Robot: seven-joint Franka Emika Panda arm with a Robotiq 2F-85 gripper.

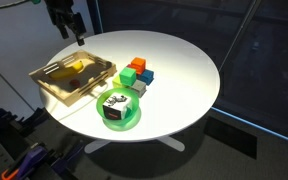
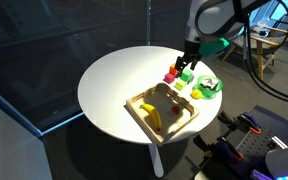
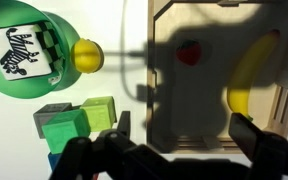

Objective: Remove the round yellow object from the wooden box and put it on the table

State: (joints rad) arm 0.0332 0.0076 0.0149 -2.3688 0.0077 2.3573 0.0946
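Wrist view is showing the gripper [image 3: 169,152] hanging open and empty while the round yellow object [image 3: 87,54] is lying on the table [image 3: 119,20] just left of the wooden box [image 3: 209,110].

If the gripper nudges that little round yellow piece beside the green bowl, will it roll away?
Probably: the round yellow object looks ball-shaped and lies on the smooth table, so a nudge may send it rolling. The green bowl beside it might block it. Small, so likely light.
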